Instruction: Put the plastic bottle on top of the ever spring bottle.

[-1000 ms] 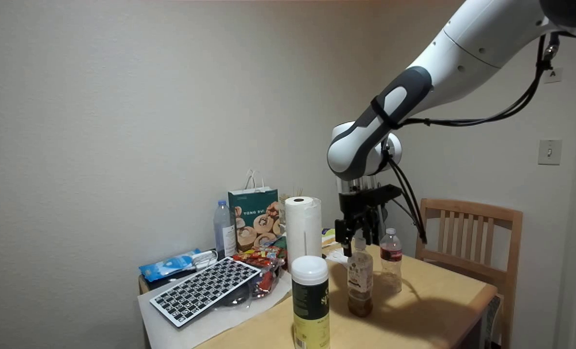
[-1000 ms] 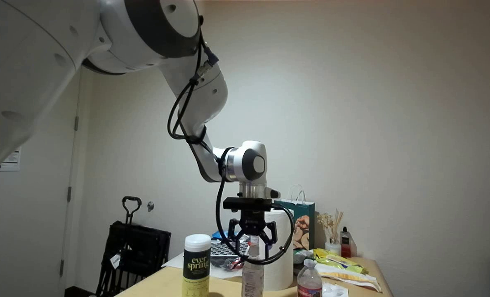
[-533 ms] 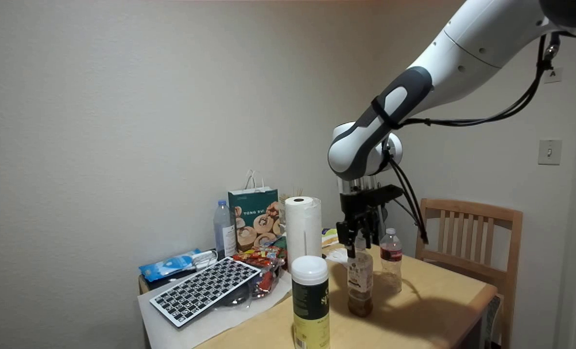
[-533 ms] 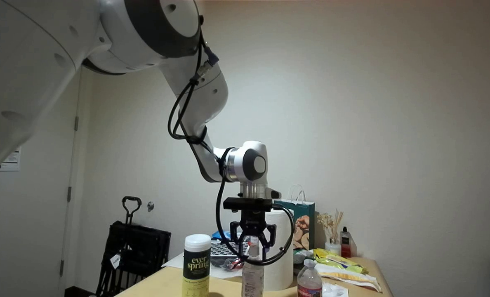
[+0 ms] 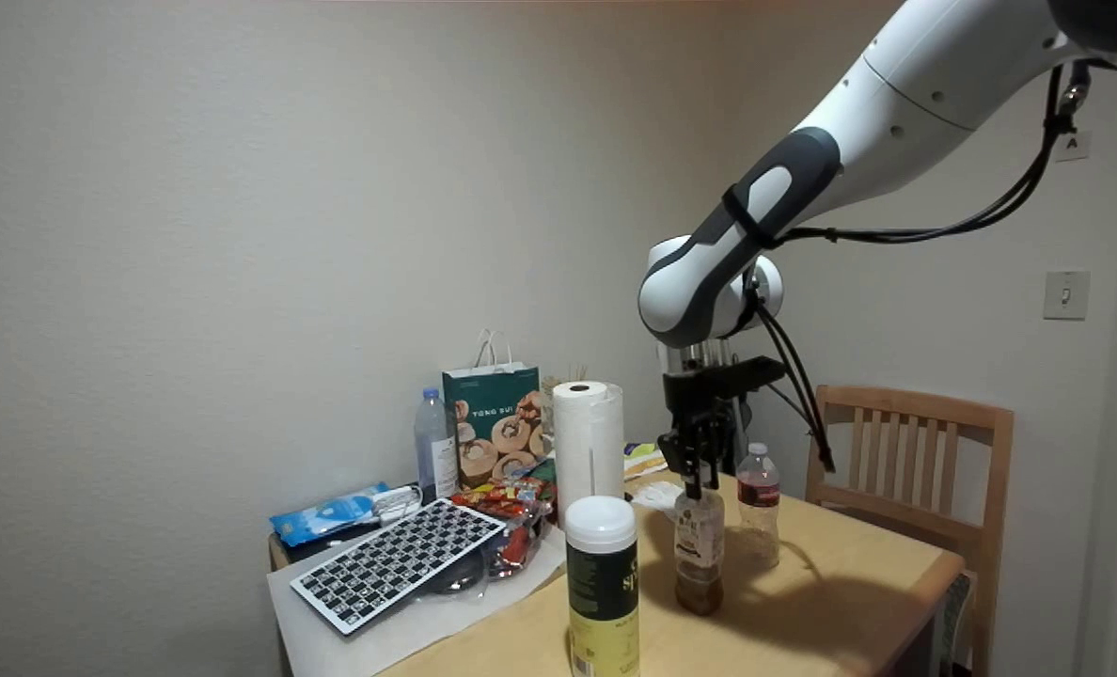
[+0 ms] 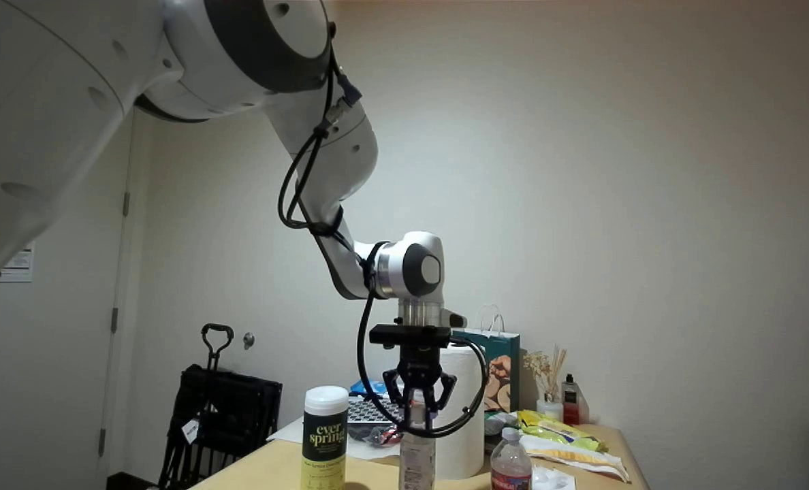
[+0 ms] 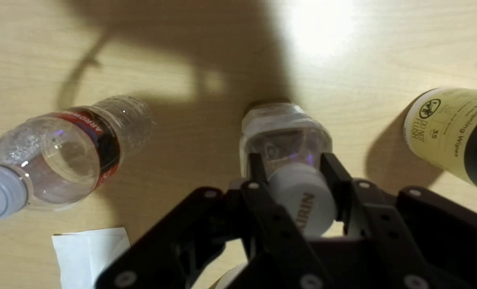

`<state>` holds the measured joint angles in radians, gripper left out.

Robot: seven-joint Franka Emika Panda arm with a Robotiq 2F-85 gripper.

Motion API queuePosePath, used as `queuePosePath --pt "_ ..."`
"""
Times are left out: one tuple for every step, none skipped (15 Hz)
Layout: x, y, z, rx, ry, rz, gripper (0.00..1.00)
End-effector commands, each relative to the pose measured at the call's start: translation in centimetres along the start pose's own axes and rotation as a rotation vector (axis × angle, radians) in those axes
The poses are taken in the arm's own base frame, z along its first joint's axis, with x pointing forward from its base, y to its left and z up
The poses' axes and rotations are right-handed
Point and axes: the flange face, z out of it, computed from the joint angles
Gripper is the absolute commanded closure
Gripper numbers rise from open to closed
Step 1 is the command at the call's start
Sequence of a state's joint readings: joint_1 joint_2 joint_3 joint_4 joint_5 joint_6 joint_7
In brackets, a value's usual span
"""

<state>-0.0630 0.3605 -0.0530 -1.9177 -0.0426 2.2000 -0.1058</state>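
Observation:
The plastic bottle stands upright on the table, clear with brown liquid at its base. In the wrist view its pale cap shows the letters KIRIN. My gripper points straight down over it, with black fingers on both sides of the neck just below the cap, closing on it. The ever spring bottle, white-capped with a dark label and yellow-green body, stands upright a short way off. At the right of the wrist view its lower part shows; its cap is out of that view.
A clear bottle with a red label stands close to the plastic bottle. Behind are a paper towel roll, a checkerboard, a green paper bag and snack packets. A folded napkin lies nearby.
My gripper's fingers are coming together around the neck of the plastic bottle. The arm has shifted only very slightly, and the bottles stand where they were.

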Motion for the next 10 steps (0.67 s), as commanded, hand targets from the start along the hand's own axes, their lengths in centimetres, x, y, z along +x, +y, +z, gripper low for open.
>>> queuePosePath --pt "-0.9 -0.5 -2.5 0.013 0.007 -0.002 0.87" --pt "-1.0 -0.8 -3.5 0.020 0.017 -0.012 0.87" --pt "-1.4 -1.3 -4.9 0.018 0.031 -0.027 0.87" --pt "-1.5 -1.6 -6.0 0.018 0.042 -0.038 0.87" --pt "-2.0 -2.2 -7.8 0.024 0.059 -0.052 0.87" --pt "-2.3 -2.7 -9.3 0.028 0.072 -0.062 0.87" --pt "-3.0 -3.3 -11.4 0.015 0.093 -0.067 0.87" --pt "-3.4 -3.7 -12.8 0.011 0.106 -0.068 0.87" --pt "-3.9 -3.9 -14.2 0.002 0.123 -0.063 0.87" --pt "-4.1 -3.9 -14.9 -0.007 0.137 -0.058 0.87"
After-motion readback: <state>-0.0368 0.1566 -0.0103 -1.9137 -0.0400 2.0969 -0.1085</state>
